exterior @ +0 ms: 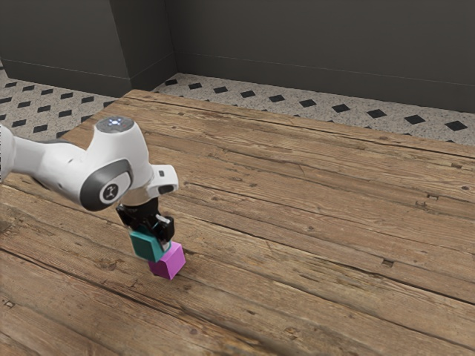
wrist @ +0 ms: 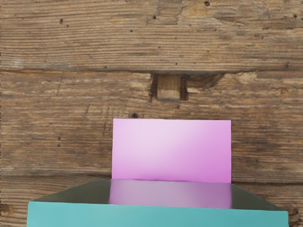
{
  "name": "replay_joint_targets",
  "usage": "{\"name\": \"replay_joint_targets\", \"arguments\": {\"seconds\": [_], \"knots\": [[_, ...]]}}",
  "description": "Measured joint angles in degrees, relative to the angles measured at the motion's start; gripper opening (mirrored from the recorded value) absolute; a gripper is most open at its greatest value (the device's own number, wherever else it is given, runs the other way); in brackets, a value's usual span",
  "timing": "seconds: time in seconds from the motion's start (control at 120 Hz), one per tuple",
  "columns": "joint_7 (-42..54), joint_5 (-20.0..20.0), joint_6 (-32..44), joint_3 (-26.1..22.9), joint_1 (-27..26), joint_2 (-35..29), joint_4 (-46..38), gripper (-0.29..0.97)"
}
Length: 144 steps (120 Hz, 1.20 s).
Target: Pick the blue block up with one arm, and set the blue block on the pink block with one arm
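My fingers (exterior: 154,228) are closed on the blue block (exterior: 145,245), hanging just beneath them. The pink block (exterior: 169,262) lies on the desk (exterior: 312,193), lower and only partly underneath. I'd centre over it, then lower squarely before releasing.

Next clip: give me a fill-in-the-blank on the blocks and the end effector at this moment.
The end effector is ___ on the blue block.
The pink block rests on a ___ table.
The number of blocks in view is ___.
Missing words: shut; wooden; two.
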Motion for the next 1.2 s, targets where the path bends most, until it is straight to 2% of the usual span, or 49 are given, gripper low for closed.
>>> {"name": "replay_joint_targets", "arguments": {"seconds": [0.533,1.2], "knots": [[-2.3,1.3,-0.4,0.0,0.1,3.2,4.7,0.38],[-3.3,1.5,-0.8,0.0,0.1,3.3,4.7,0.38]]}}
